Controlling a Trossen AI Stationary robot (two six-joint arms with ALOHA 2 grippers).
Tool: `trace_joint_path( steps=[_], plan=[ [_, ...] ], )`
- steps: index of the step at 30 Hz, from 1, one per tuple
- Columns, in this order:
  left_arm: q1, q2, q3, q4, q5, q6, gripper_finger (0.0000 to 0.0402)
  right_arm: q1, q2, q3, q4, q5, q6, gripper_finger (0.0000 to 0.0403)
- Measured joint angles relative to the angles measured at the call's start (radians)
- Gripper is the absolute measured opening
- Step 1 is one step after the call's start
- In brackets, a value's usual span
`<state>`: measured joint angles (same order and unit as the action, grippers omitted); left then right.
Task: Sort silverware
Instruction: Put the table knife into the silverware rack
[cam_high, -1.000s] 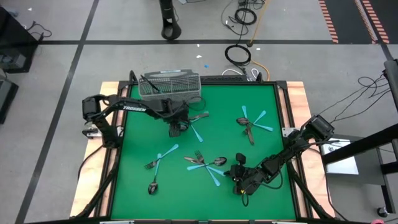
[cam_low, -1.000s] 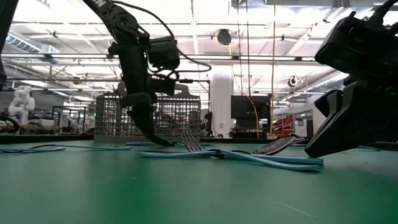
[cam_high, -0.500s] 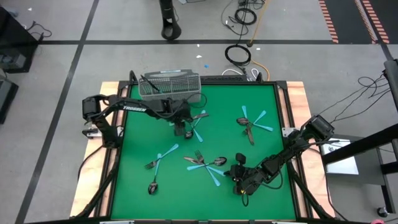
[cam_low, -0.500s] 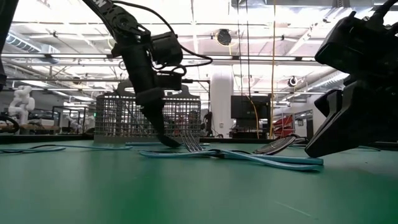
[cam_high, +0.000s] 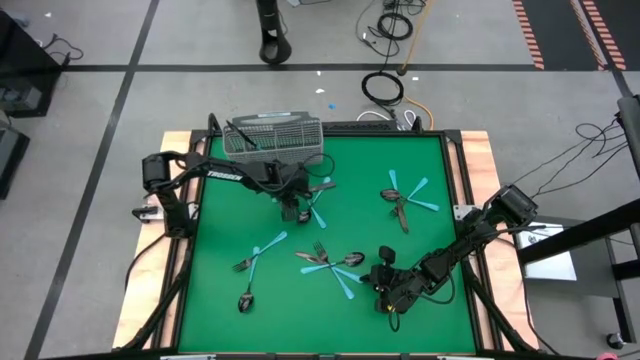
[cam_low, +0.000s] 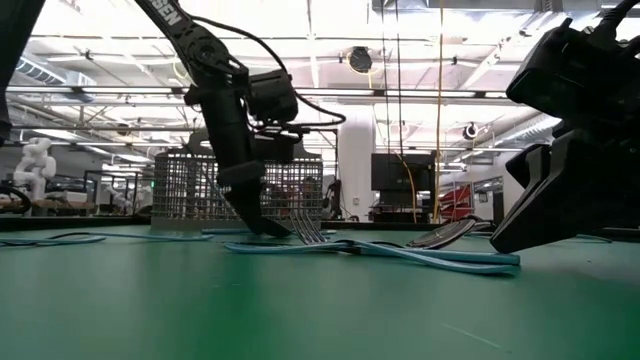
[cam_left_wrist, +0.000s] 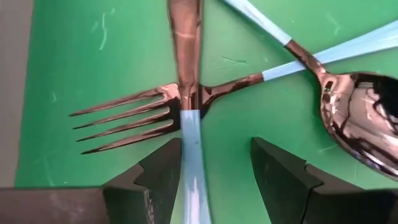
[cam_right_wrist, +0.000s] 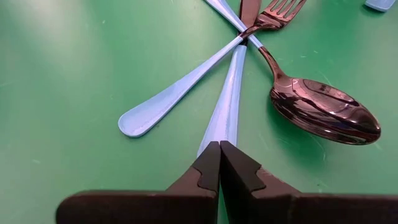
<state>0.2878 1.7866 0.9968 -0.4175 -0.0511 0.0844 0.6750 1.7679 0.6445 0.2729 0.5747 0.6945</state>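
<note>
While the silverware (cam_high: 330, 262) is lying scattered in small crossed clusters over the green surface (cam_high: 220, 250), each piece is showing either a dark, mirror-bright metal body or a pale blue plastic handle joined to a dark metal head. Near the grey wire-mesh basket (cam_high: 272, 136) at the far edge, the left gripper (cam_high: 292, 211) is reaching down from the left arm, which is stretching across from the surface's left side; its fingers (cam_left_wrist: 281, 177) are standing apart on either side of a blue handle (cam_left_wrist: 193, 168) that is crossing a dark fork (cam_left_wrist: 134, 118), with a spoon (cam_left_wrist: 357, 118) lying just beside. Whether the fingertips are actually touching the surface is hard to judge from the low view. The right gripper (cam_high: 392, 295) is resting low near the front right of the surface, its fingers pressed together and holding nothing, pointing at a cluster where three blue handles (cam_right_wrist: 186, 87), a fork head (cam_right_wrist: 277, 14) and a glossy spoon bowl (cam_right_wrist: 323, 109) are crossing.
</note>
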Motion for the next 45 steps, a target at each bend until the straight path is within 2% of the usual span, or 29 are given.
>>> trace_joint_path(
  steps=[9, 13, 21, 31, 39, 45],
  plan=[
    [0.041, 0.002, 0.000, 0.029, -0.021, -0.001, 0.0196, 0.000, 0.000, 0.000, 0.000, 0.000, -0.003, 0.0000],
    [0.052, 0.002, 0.000, 0.026, -0.002, 0.000, 0.0183, 0.000, 0.000, 0.000, 0.000, 0.000, -0.003, 0.0000],
    [0.051, 0.055, 0.005, 0.022, 0.063, -0.001, 0.0114, 0.000, 0.000, 0.000, 0.000, 0.000, -0.003, 0.0000],
    [0.048, 0.057, 0.006, 0.020, 0.049, -0.001, 0.0018, 0.000, 0.000, 0.000, 0.000, 0.000, -0.003, 0.0000],
    [0.037, 0.011, 0.051, 0.007, 0.050, 0.001, 0.0018, 0.000, 0.000, 0.000, 0.000, 0.000, -0.003, 0.0000],
    [0.036, -0.052, 0.061, 0.006, 0.099, 0.000, 0.0018, 0.000, 0.000, 0.000, -0.002, 0.000, -0.003, 0.0000]
  ],
)
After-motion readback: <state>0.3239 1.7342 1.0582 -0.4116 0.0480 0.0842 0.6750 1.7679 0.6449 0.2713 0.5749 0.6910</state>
